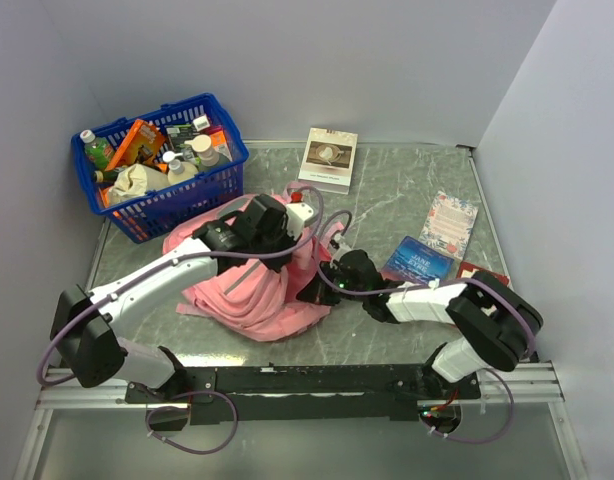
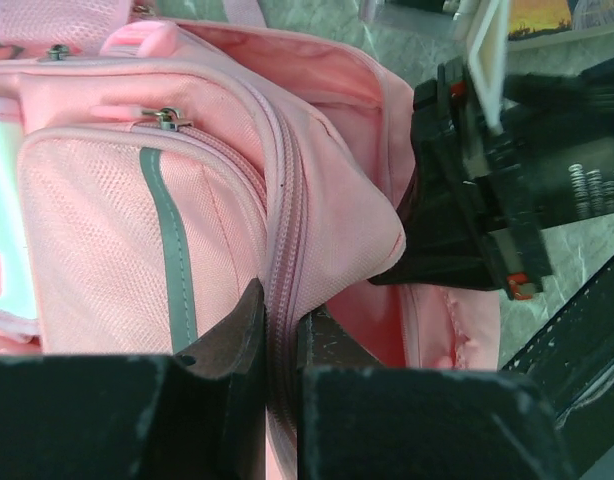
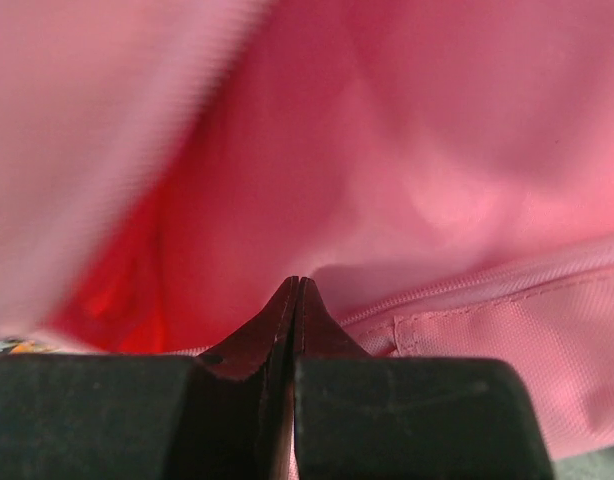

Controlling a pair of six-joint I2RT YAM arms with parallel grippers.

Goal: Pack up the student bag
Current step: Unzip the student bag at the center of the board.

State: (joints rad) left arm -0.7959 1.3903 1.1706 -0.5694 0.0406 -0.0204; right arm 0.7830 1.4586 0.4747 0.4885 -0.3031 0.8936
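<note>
At centre of the counter [image 1: 407, 200] lies the pink bag [image 1: 249, 290], slumped, with its main compartment open. The left gripper [image 2: 280, 335] sits at the bag's 12 o'clock side. It is narrowed onto the zipper band, which runs between its fingers [image 2: 232, 345]. The right gripper [image 3: 296, 310] is at the opening on the bag's 3 o'clock side. Its fingertips [image 3: 257, 335] meet, pressed together against the pink lining; whether any cloth is caught between them cannot be told. From the left wrist, the bag's rim rises to a point at the right gripper's tip. A blue basket [image 1: 187, 205] of bottles and packets stands at 11 o'clock from the bag. A pale book [image 1: 328, 158] lies at 1 o'clock and a blue book [image 1: 419, 262] at 3 o'clock.
</note>
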